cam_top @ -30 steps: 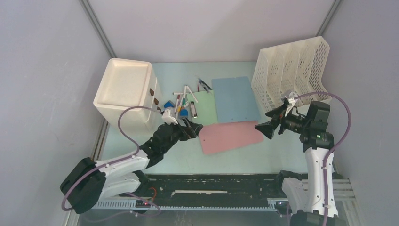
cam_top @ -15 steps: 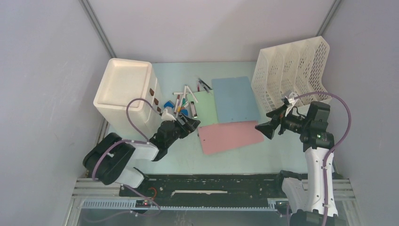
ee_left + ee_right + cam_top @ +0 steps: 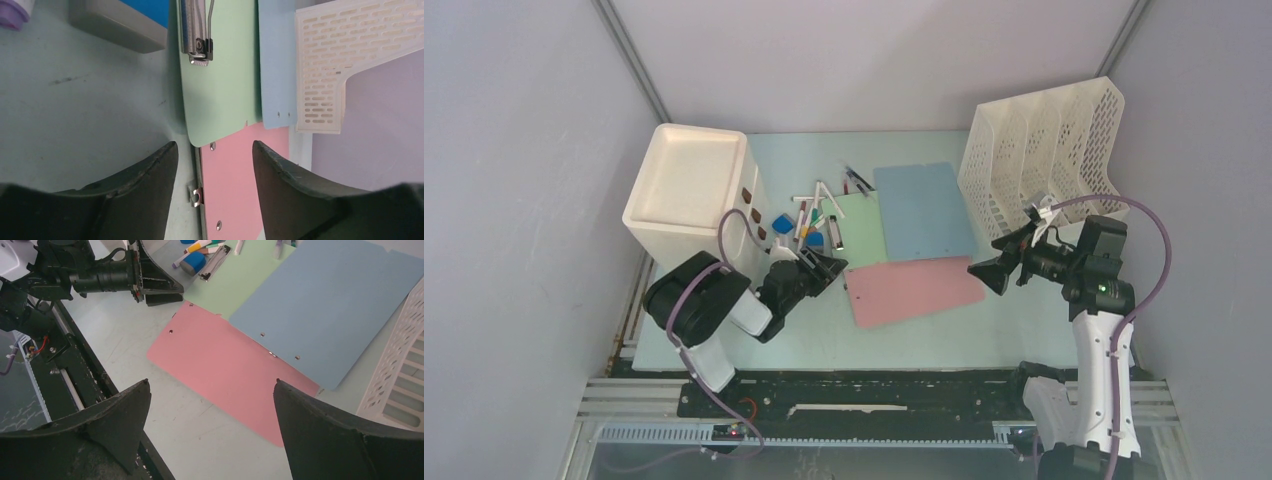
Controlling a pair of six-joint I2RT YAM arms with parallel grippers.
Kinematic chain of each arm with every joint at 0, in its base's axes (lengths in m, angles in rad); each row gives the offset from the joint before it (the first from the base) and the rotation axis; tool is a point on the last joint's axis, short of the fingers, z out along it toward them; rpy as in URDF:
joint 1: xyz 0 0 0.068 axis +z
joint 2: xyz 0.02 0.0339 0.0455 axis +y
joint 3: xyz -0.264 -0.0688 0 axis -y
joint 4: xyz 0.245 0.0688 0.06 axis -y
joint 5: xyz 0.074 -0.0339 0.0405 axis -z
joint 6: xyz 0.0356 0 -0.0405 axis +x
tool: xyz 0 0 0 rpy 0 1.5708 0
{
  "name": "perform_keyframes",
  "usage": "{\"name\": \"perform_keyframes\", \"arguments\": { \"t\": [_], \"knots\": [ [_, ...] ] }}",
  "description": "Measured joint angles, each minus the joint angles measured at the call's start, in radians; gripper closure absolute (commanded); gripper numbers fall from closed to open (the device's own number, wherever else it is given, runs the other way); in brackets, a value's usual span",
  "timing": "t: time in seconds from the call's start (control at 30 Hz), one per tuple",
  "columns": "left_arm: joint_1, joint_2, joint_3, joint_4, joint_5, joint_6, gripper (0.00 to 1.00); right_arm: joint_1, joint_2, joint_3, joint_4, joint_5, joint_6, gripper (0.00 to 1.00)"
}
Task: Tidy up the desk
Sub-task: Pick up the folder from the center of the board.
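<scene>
The desk (image 3: 824,335) carries three flat boards that overlap one another: a pink one (image 3: 919,288), a green clipboard (image 3: 862,228) and a blue one (image 3: 924,208). My left gripper (image 3: 829,265) sits low at the pink board's left edge. In the left wrist view its jaws (image 3: 214,145) stand open on either side of that edge (image 3: 240,190) and its small metal clip, touching neither. My right gripper (image 3: 984,275) hovers wide open above the pink board's right end (image 3: 225,365), holding nothing.
A white drawer unit (image 3: 686,195) stands at the back left, close behind the left arm. Markers (image 3: 819,205) and a blue eraser (image 3: 782,222) lie between the drawer unit and the green clipboard. A white perforated file rack (image 3: 1044,150) stands at the back right. A black rail (image 3: 874,390) runs along the front.
The left arm has folded back, its elbow swinging up towards the drawer unit, and its jaws have narrowed around the pink board's edge. The right arm has stayed still.
</scene>
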Motion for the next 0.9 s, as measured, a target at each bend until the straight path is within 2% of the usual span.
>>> {"name": "perform_keyframes", "arguments": {
  "t": [0.3,0.9],
  "knots": [
    [0.003,0.074,0.031,0.046,-0.016,-0.01,0.5,-0.01,0.008,-0.002,-0.001,0.0,0.0,0.0],
    [0.013,0.126,0.035,0.09,-0.049,0.001,0.94,-0.091,0.08,-0.002,-0.031,-0.047,-0.047,0.0]
  ]
}}
